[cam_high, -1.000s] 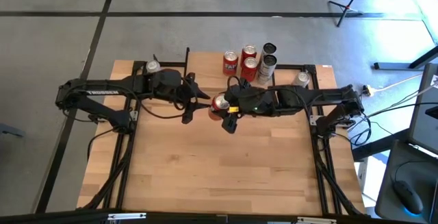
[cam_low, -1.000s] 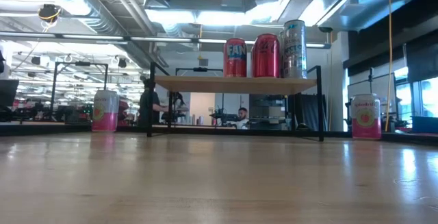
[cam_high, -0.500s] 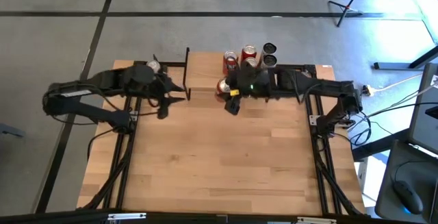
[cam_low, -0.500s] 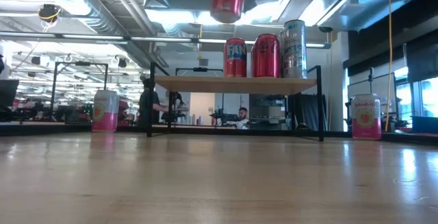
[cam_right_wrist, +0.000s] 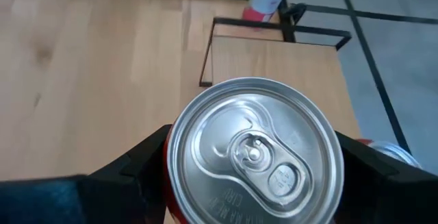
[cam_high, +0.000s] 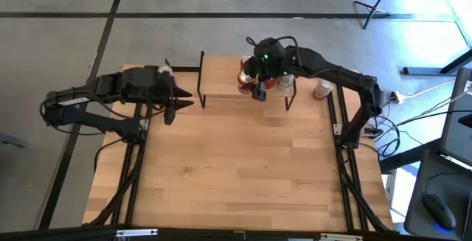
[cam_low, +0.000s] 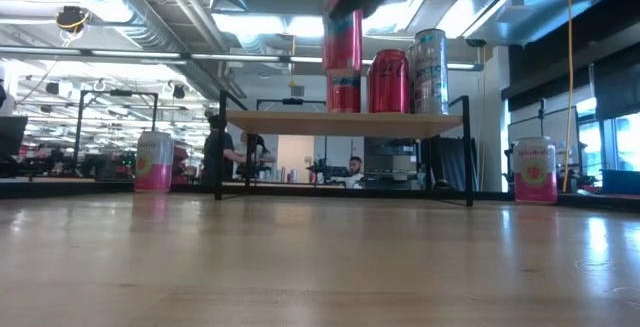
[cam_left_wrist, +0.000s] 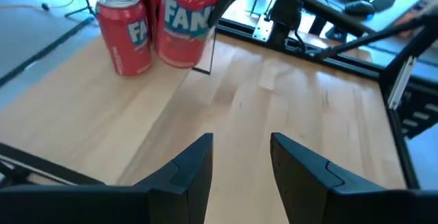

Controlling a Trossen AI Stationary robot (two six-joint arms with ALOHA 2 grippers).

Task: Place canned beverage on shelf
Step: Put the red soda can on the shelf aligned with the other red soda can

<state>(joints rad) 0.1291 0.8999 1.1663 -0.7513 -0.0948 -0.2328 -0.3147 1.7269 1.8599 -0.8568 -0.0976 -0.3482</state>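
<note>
My right gripper (cam_high: 252, 77) is shut on a red can (cam_low: 343, 42) and holds it in the air just above the shelf (cam_low: 345, 123), a low wooden riser on black legs at the table's far edge. On the shelf stand a red Fanta can (cam_left_wrist: 126, 32), another red can (cam_low: 390, 80) and a tall silver can (cam_low: 430, 70). My left gripper (cam_high: 183, 102) hovers over the table left of the shelf, its fingers a little apart with nothing between them (cam_left_wrist: 239, 159). My right gripper pinches the red can between its two fingers (cam_right_wrist: 133, 169) on opposite sides of the wall just below the rim (cam_right_wrist: 185, 183). The fingers come slanting down from the table's right. The can hangs upright, top up, its bottom (cam_low: 343, 70) clear of the shelf top.
A pink can (cam_low: 154, 160) stands on the table left of the shelf and another (cam_low: 534, 170) to its right. The left part of the shelf top (cam_high: 221, 75) is bare. The near half of the table (cam_high: 236, 167) is bare wood.
My right gripper has carried the red can from over the table's middle toward the far edge and over the shelf, rolling so that the can has come from tipped to upright and lower. My left gripper has drawn back toward the table's left edge.
</note>
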